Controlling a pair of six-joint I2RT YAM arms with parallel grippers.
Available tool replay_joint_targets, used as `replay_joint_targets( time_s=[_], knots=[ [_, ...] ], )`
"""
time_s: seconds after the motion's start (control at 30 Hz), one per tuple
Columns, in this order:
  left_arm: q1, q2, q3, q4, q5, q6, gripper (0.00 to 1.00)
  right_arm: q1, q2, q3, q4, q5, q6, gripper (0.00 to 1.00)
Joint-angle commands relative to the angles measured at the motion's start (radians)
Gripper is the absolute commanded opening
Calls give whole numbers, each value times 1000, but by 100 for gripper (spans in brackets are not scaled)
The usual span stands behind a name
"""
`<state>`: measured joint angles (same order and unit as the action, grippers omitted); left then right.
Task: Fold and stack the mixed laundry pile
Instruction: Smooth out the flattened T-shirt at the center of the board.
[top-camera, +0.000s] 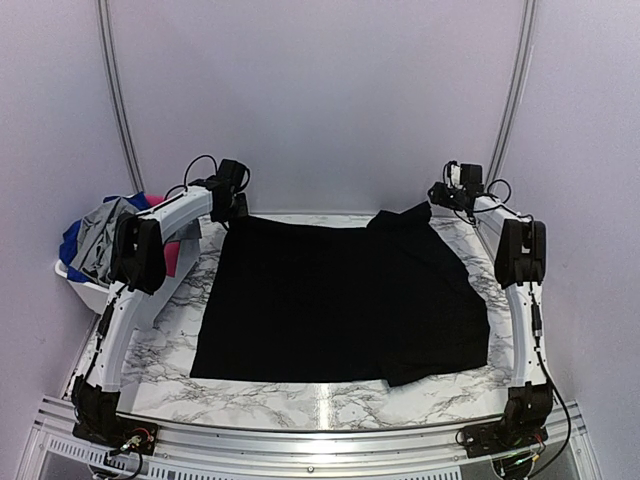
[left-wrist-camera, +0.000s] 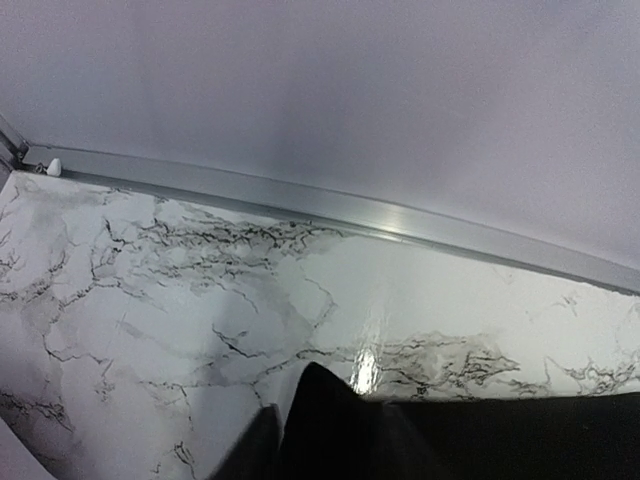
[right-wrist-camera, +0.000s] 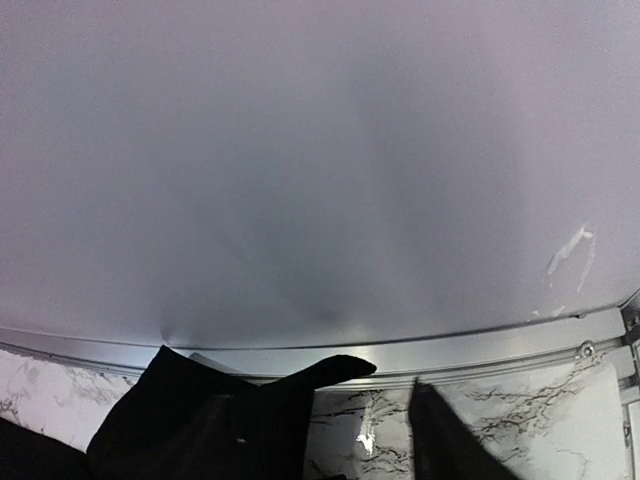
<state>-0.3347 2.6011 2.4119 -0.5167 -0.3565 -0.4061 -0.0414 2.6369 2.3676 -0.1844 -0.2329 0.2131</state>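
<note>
A black garment lies spread flat on the counter, with a second layer overlapping on its right side. The left hand sits at the garment's far left corner; its jaws are slightly parted. The right hand is at the far right corner, jaws apart, with bare counter showing between them and black cloth bunched against one finger. The pile, a grey shirt, a blue piece and a pink piece, sits in a white basket at the counter's left edge
</note>
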Motion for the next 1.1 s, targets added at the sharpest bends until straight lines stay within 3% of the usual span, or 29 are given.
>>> replay_joint_targets(
  time_s=[0.0,0.07,0.13,0.27,0.43,0.53,0.73,1.07],
  knots=[
    [6,-47,32,60,-31,33,62,-9,-55,68,61,-20,33,88],
    [1,-107,-12,52,-16,57,85,-10,-119,36,-2,-32,24,92],
    [-17,-199,-104,44,3,73,98,-10,-194,-7,-110,-27,11,92],
    [-79,-379,-371,28,69,101,99,-7,-431,-272,-253,-68,7,87],
    [-163,-520,-695,25,127,95,99,7,-722,-782,-201,-119,9,84],
    [-180,-528,-781,25,173,84,99,13,-775,-922,-195,-143,2,82],
    [-198,-457,-824,24,186,95,99,27,-692,-1002,-188,-161,-34,79],
    [-133,-253,-626,-66,71,120,93,18,-376,-739,-230,-140,-56,75]
  ],
)
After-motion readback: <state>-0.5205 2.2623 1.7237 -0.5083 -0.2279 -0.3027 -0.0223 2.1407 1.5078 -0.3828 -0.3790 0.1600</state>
